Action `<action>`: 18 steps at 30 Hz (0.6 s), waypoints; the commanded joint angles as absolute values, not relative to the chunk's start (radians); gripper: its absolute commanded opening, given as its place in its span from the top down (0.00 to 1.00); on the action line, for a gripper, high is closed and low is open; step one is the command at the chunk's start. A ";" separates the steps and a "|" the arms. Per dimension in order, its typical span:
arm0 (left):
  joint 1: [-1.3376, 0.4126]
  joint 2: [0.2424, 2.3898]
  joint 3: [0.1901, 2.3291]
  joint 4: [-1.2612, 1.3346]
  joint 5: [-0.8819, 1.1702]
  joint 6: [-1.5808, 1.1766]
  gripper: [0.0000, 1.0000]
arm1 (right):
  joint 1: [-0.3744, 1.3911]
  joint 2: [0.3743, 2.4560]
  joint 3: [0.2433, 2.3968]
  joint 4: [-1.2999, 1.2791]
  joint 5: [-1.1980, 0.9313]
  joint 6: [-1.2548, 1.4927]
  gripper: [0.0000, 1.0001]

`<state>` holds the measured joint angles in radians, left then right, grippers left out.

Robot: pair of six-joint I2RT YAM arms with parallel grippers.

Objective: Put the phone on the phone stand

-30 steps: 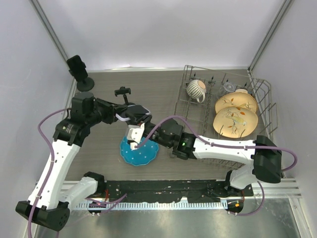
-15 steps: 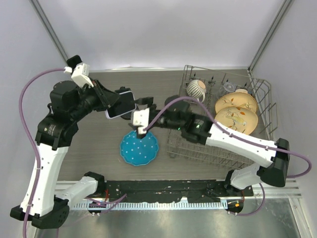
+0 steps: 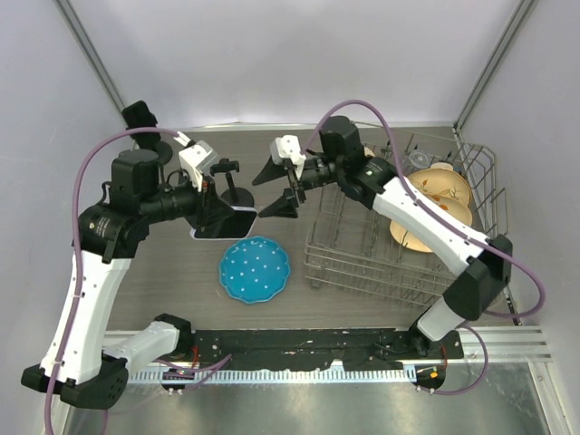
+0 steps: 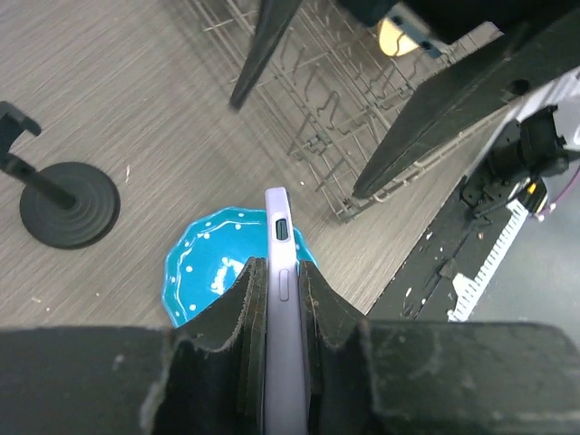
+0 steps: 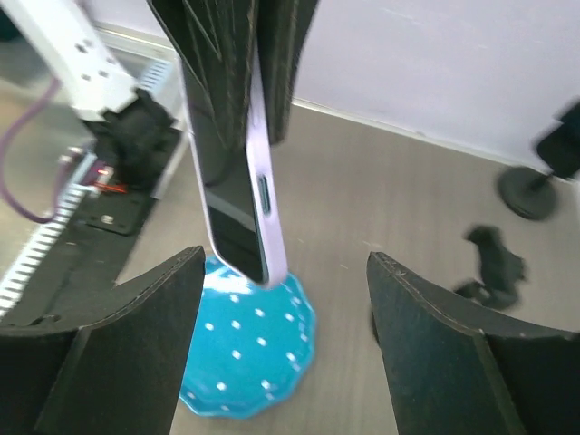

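The phone (image 4: 279, 217), judged stiff, slick and breakable, is pinched across its flat faces by the left gripper (image 4: 281, 268); the right gripper (image 5: 285, 256) is spread wide, empty.

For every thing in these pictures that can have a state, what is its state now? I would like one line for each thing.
phone: held on edge in the air, not yet on a stand
left gripper: shut on the phone
right gripper: open, holding nothing
phone stand: upright, empty
blue plate: lying flat, empty
dish rack: near part empty
plates: two, leaning in the rack's right side
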<state>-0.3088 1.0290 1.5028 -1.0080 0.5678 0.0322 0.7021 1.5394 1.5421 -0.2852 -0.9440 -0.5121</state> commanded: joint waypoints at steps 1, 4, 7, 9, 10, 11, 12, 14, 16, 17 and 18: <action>-0.310 1.006 1.494 -0.904 0.715 0.146 1.00 | 0.719 1.627 1.650 -0.275 -1.219 -0.371 0.24; -0.311 1.009 1.499 -0.867 0.732 0.153 1.00 | 0.736 1.661 1.670 -0.264 -1.238 -0.345 0.28; -0.310 1.020 1.512 -0.836 0.730 0.161 1.00 | 0.750 1.703 1.706 -0.262 -1.273 -0.315 0.35; -0.311 1.032 1.543 -0.827 0.742 0.170 1.00 | 0.761 1.713 1.713 -0.262 -1.259 -0.311 0.43; -0.310 1.048 1.554 -0.818 0.749 0.170 1.00 | 0.771 1.723 1.720 -0.264 -1.243 -0.310 0.46; -0.310 1.055 1.571 -0.813 0.767 0.175 1.00 | 0.776 1.727 1.723 -0.264 -1.239 -0.308 0.54; -0.310 1.060 1.578 -0.811 0.773 0.175 1.00 | 0.781 1.733 1.730 -0.264 -1.238 -0.299 0.61; -0.311 1.077 1.592 -0.810 0.784 0.176 1.00 | 0.791 1.749 1.750 -0.264 -1.239 -0.290 0.76; -0.311 1.080 1.597 -0.808 0.790 0.181 1.00 | 0.799 1.756 1.759 -0.264 -1.241 -0.284 0.78; -0.311 1.081 1.600 -0.805 0.790 0.179 1.00 | 0.807 1.762 1.763 -0.264 -1.239 -0.282 0.78; -0.310 1.078 1.603 -0.804 0.785 0.184 1.00 | 0.808 1.764 1.764 -0.265 -1.239 -0.279 0.77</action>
<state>-0.3103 1.0782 1.5414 -0.9401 0.7490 0.1654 0.7685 1.7546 1.7100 -0.2867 -1.2156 -0.3180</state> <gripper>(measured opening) 0.189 0.238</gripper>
